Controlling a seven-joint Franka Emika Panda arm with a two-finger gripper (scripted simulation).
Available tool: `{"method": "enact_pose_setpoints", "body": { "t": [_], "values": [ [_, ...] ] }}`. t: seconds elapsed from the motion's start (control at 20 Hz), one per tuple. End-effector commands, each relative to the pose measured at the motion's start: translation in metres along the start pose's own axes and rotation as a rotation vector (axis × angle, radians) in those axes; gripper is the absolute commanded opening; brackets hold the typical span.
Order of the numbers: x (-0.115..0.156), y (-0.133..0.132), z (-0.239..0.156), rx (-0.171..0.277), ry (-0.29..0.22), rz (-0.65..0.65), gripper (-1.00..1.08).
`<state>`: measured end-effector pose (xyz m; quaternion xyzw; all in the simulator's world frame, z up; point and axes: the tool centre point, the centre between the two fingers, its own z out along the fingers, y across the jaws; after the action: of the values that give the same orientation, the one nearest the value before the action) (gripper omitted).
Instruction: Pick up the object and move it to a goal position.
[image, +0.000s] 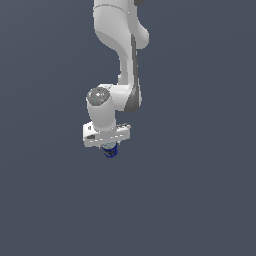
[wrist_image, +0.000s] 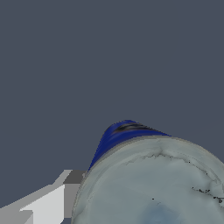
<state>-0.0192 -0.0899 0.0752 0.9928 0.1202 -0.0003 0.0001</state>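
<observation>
Plain slate-grey ground fills both views, with no goal marker to be seen. Directly under the white gripper (image: 109, 148) sits the can (image: 110, 151) — its blue side and part of its grey top show in the exterior view, while its grey top (wrist_image: 153, 183) crowds the wrist view, one finger (wrist_image: 43, 203) beside it. Whether the jaws have clamped it I cannot tell — the can sits between them, which suggests a grasp made for carrying.

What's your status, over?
Gripper shut on the can. Can's grey top fills the wrist view. Nothing seen in the way.
</observation>
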Motion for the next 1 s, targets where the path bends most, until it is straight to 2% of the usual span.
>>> {"method": "enact_pose_setpoints", "body": {
  "t": [0.0, 0.2, 0.45, 0.7, 0.95],
  "values": [
    [0.001, -0.001, 0.001, 0.0, 0.001, -0.001, -1.0],
    [0.002, 0.001, -0.002, -0.004, 0.005, 0.005, -1.0],
    [0.012, 0.01, -0.016, -0.028, 0.035, 0.039, -1.0],
    [0.03, 0.026, -0.043, -0.072, 0.09, 0.102, -1.0],
    [0.05, 0.048, -0.083, -0.133, 0.166, 0.189, -1.0]
  ]
}}
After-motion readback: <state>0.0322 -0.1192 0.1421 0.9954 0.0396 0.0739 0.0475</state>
